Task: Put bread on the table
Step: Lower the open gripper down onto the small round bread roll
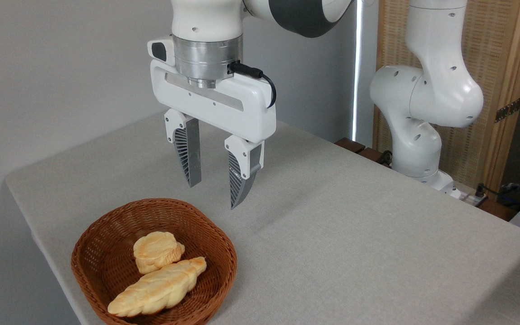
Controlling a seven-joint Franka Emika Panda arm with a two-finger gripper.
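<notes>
The bread (157,250), a small lumpy golden bun, lies inside a brown wicker basket (93,253) near the table's front left. It rests against a long braided loaf (158,287) in the same basket. My gripper (213,195) hangs open above the basket's far rim, behind and above the bun, with nothing between its grey ribbed fingers (190,158). The table (355,234) has a light grey-beige cloth top.
The arm's white base (415,149) stands at the table's far right edge, with cables beside it. A wooden screen (499,67) rises behind it. The table's left edge runs close to the basket.
</notes>
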